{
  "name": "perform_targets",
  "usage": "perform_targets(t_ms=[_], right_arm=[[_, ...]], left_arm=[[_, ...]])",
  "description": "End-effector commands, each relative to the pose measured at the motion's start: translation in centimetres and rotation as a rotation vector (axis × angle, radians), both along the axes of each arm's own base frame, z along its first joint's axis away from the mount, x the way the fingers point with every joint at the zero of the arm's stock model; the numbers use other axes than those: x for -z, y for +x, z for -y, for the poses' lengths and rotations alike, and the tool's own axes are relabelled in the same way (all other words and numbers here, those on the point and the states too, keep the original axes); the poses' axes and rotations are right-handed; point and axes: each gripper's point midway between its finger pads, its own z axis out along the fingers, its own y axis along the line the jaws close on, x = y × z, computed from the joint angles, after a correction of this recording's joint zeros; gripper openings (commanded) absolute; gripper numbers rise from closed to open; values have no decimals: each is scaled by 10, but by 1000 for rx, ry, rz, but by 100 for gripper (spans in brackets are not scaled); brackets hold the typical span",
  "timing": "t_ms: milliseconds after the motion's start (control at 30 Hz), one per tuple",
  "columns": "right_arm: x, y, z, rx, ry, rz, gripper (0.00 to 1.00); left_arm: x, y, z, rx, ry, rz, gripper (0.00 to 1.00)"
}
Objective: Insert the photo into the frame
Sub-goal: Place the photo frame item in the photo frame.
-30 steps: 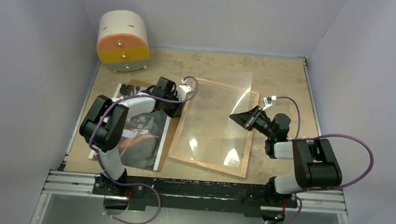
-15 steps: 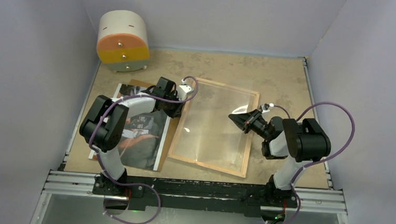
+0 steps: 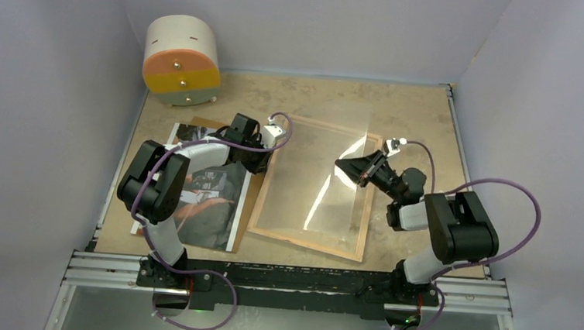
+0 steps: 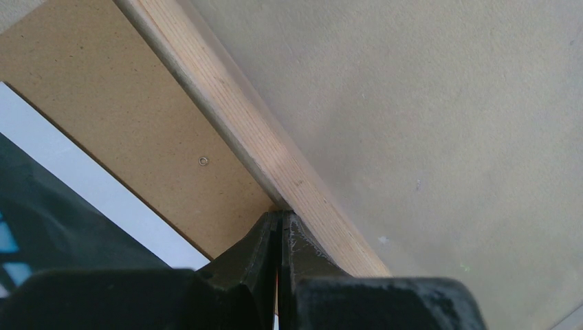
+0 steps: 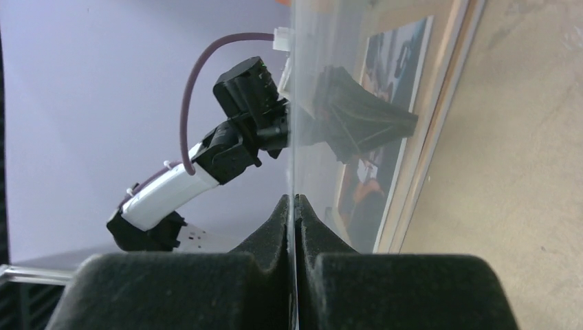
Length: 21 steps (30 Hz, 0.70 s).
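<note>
The big thin picture frame with a light wood rim lies flat. The dark shiny photo lies just left of the frame. The right pincer is clamped on the see-through sheet, tilted over the frame. The left pincer is squeezed together, tips on the frame's left rim.

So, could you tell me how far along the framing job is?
Done: the backing board is out, lying under the photo. In hand: the right end effector pinches the clear pane, tilted up off the frame. Remaining: the photo has yet to go in.
</note>
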Motion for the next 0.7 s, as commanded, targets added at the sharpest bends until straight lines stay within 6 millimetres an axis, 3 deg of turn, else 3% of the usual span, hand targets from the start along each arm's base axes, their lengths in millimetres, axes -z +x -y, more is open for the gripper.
perform_targets(t_ms=[0, 300, 667], right_arm=[[-9, 1, -5, -19, -123, 130, 0], [-4, 5, -6, -17, -197, 106, 0], [34, -1, 2, 12, -312, -31, 0]], left_arm=[[9, -19, 5, 52, 13, -45, 0], [8, -20, 5, 52, 12, -43, 0], [6, -20, 3, 51, 19, -33, 0]])
